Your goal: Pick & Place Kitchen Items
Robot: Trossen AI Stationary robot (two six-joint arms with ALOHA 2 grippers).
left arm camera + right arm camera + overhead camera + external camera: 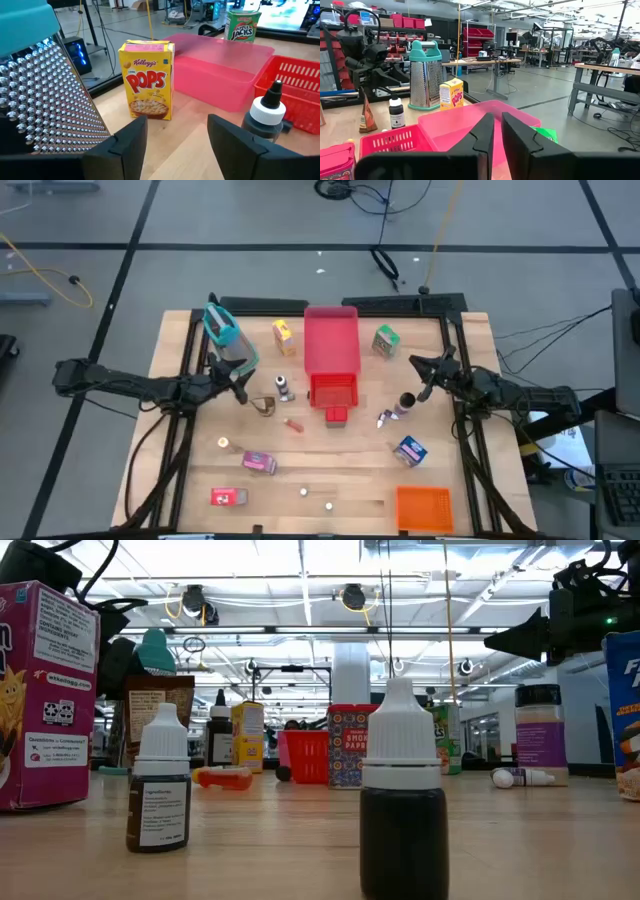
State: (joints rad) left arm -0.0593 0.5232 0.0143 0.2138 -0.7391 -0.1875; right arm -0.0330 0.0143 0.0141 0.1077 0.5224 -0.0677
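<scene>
Spanning the middle of a grey-floored workshop, the wooden table carries a long pink tray that serves as the landmark here. Against the tray's near end sits a small red basket; a yellow Pops carton stands just left of the tray and a green Apple Jacks carton just right of it. A teal-handled metal grater lies further left, with a dark dropper bottle near the basket. Well toward the front from the tray lie a pink carton, a red carton, a blue carton and an orange bin.

The left gripper hovers left of the tray beside the grater, fingers parted and empty. The right gripper hangs right of the tray, fingers nearly together, holding nothing.

Only the low view shows two white-capped dropper bottles close up; the right wrist view alone shows shelves of red bins behind the grater, standing upright.
</scene>
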